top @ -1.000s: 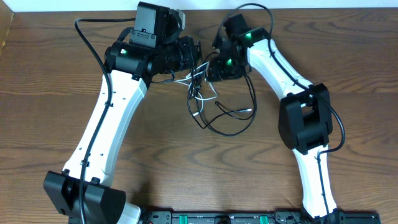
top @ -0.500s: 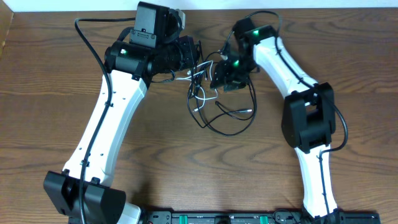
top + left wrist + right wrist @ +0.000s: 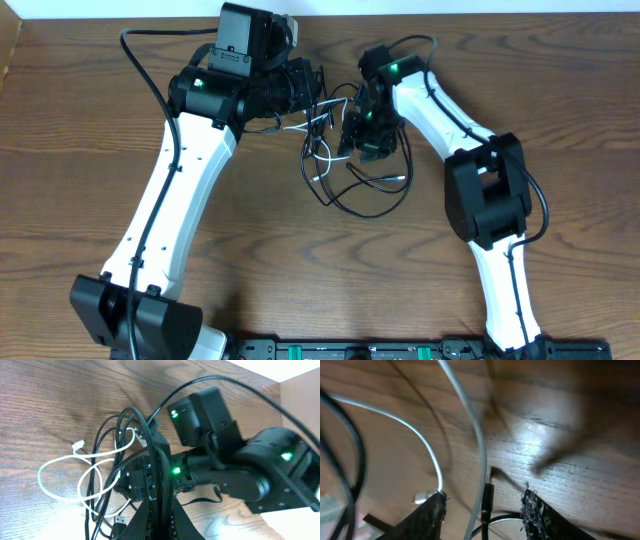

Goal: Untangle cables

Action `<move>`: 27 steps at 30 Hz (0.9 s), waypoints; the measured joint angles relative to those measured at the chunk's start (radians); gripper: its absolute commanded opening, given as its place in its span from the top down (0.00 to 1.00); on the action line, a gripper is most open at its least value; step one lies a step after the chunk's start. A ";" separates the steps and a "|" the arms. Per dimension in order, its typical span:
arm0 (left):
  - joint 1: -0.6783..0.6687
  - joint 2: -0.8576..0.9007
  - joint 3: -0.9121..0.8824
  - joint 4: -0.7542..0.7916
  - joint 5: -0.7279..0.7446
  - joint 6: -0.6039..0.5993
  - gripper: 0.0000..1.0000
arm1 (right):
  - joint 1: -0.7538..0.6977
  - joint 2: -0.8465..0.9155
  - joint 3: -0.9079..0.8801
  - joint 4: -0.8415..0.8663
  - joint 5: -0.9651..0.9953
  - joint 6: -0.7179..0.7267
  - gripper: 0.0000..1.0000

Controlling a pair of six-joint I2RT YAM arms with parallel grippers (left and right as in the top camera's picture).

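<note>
Wooden worktop, both arms reaching to its far middle. Clamped shut on black cable: left gripper, several black strands bunched between the fingers and running up out of them in the left wrist view. From overhead, rest of black cable in loose loops on the worktop between the two arms, widest loop nearest the robot's base. Threaded through those loops, white cable, partly over and partly under; exact crossings too fine to tell. In the left wrist view, white loops flat on the wood to the left of the black strands, with a small white plug free at the top of them. At the lower edge of that view, a dark plug just beside the gripper.

Low over the tangle, near the left gripper and pointing down: right gripper. Jaws apart, nothing pinched. Between the fingers, a black plug end upright, touching neither pad as far as visible. Just beside the finger at the left of the right wrist view, a white plug end; contact not clear. Close before the lens, another pale strand, blurred.
</note>
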 measured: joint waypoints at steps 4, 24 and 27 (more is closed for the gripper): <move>0.000 0.000 0.000 0.000 0.000 0.000 0.93 | 0.010 0.000 -0.037 0.044 0.005 0.033 0.65; 0.000 0.000 -0.001 -0.026 -0.169 0.001 0.93 | -0.080 -0.205 -0.056 0.028 0.207 -0.086 0.99; 0.000 0.000 -0.015 -0.028 -0.230 0.001 0.93 | -0.109 -0.383 -0.056 0.024 0.249 -0.138 0.99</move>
